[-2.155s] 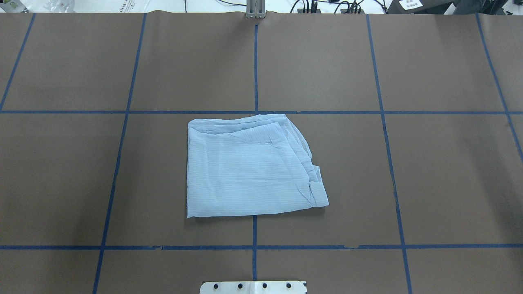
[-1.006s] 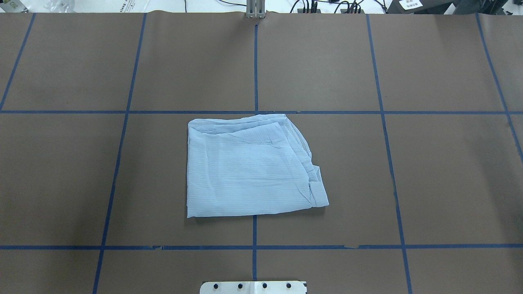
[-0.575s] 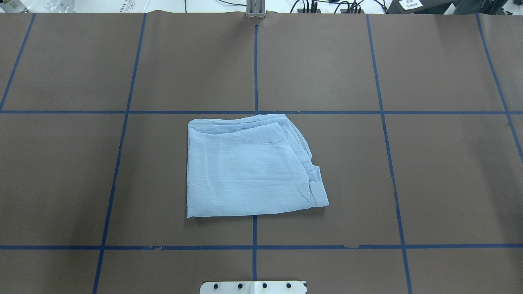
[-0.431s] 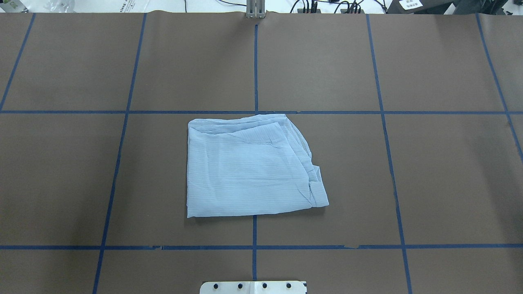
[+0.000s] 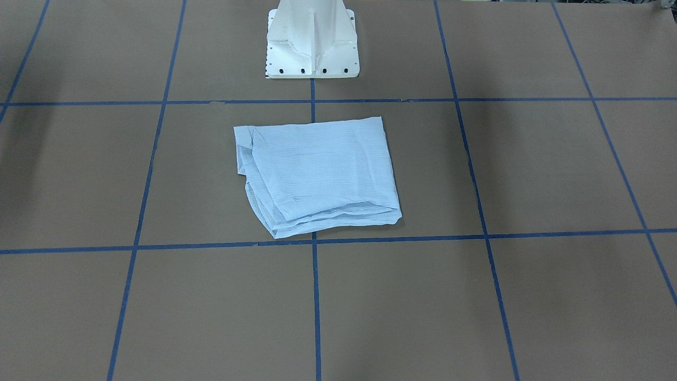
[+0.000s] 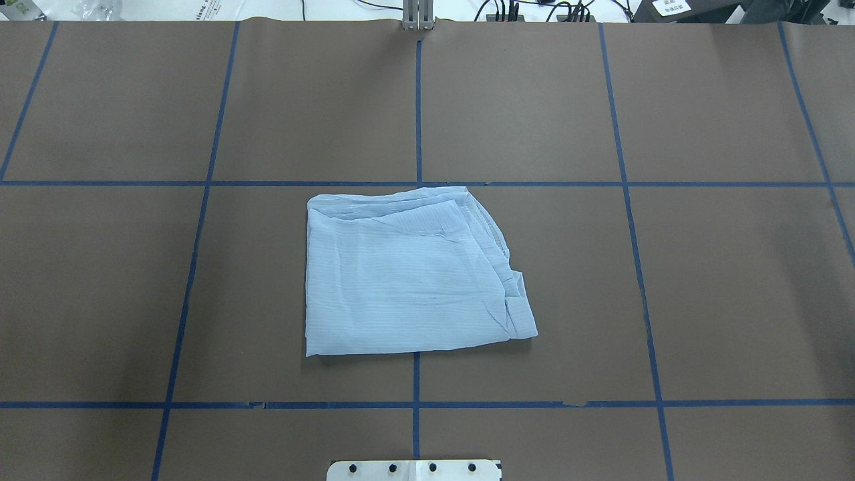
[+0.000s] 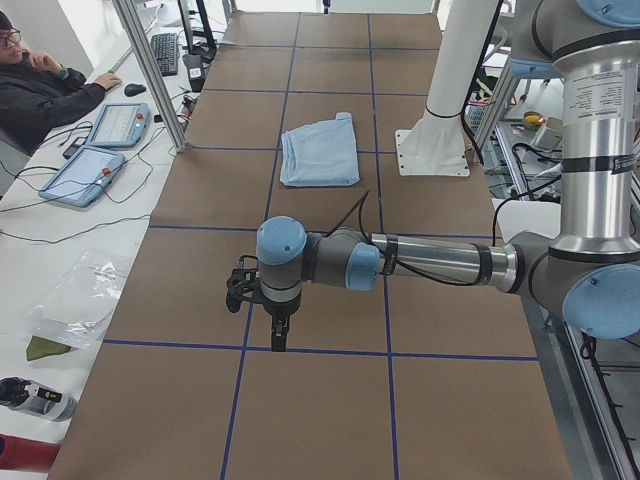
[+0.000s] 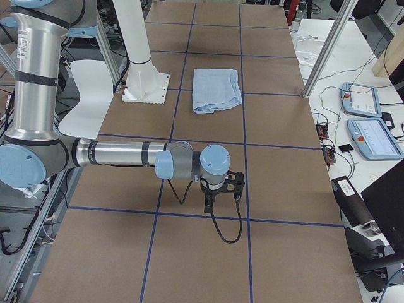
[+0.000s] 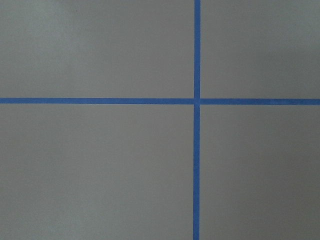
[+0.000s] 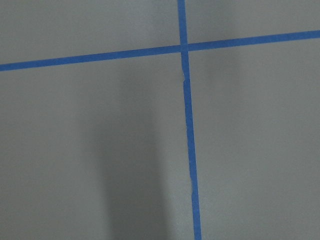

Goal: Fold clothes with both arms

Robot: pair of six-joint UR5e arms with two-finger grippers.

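The clothes, a light-blue shirt, lie folded into a rough rectangle in the middle of the table, flat and untouched, also seen in the front view. Both arms are away from it, over the table's two ends. The left arm's gripper hangs over bare brown paper far from the shirt. The right arm's gripper points down likewise, well short of the shirt. Neither gripper shows in the overhead or front view, so I cannot tell whether they are open or shut. Both wrist views show only brown paper and blue tape lines.
The white pedestal base stands just behind the shirt. A seated person and teach pendants are at a side bench, with more pendants on the other side. Metal frame posts rise at the table's far edge.
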